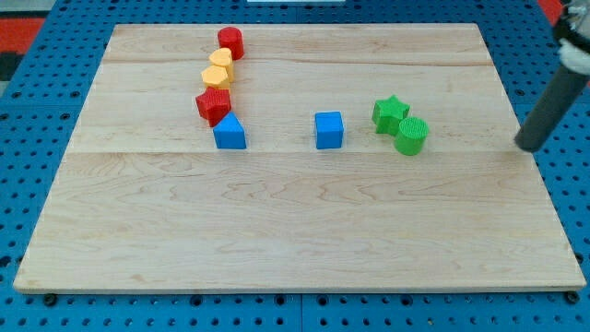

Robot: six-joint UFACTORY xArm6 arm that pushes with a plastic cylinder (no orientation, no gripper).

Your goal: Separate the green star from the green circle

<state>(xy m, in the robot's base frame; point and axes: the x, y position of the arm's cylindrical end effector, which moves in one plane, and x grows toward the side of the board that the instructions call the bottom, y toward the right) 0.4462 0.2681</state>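
I carry no pincer, so nothing is grasped; my tip [529,145] rests on the desk [277,231] near its right edge in the view, well apart from every block. The green star [390,113] sits touching the green circle [412,136], star up-left, circle down-right. I judge it best to come in between them and sweep the circle toward the view's bottom, sparing the blue cube [328,129].

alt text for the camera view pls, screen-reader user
On a wooden board, a green star touches a green circle; my tip rests apart at the view's right. A blue cube sits mid-board.
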